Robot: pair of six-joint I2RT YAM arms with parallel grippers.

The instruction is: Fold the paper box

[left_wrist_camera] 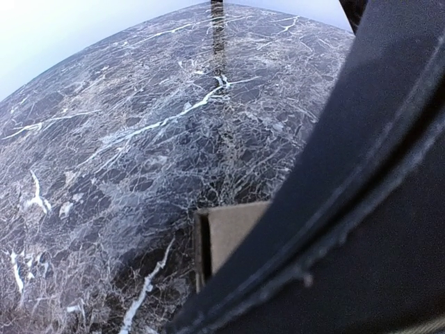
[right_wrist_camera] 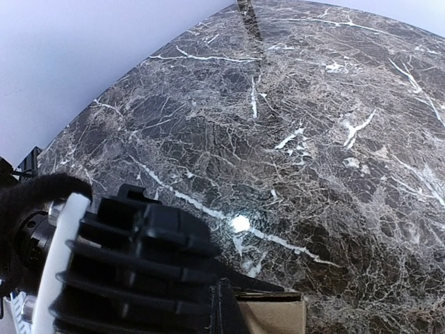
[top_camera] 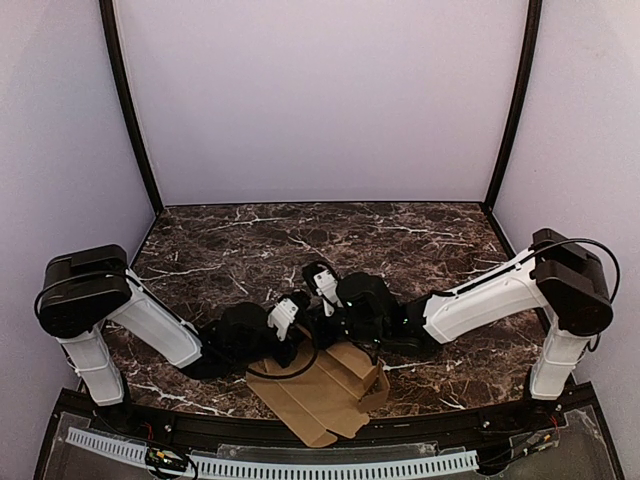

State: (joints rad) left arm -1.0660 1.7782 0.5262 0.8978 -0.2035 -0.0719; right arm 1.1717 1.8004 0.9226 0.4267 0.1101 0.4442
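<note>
Right gripper (top_camera: 328, 300) closed right down, low at centre of the overhead view, fingers hidden behind the wrist, so no telling whether any card is pinched; left gripper (top_camera: 292, 328) just beside it, lower and to the left, opening impossible to judge in any view; both over the upper edge of the paper box (top_camera: 325, 395); brown die-cut card at bottom centre on the marble table (top_camera: 230, 250), near the front edge, partly formed: walls raised into a shallow trough on the right part, flat panel spread toward lower left; in the left wrist view only a corner of the paper box (left_wrist_camera: 236, 233) low in the frame, beside a large dark blurred shape on the right; in the right wrist view a sliver of the paper box (right_wrist_camera: 274, 314) at the bottom edge, next to a ribbed black housing (right_wrist_camera: 132, 278) at lower left; probably light and thin, stiff across panels, ready to hinge at creases, apt to slide on polished stone and spring back; best taken by a flap edge near a crease, one claw pinching, the other pinning flat; easily dented at corners if squeezed hard
</note>
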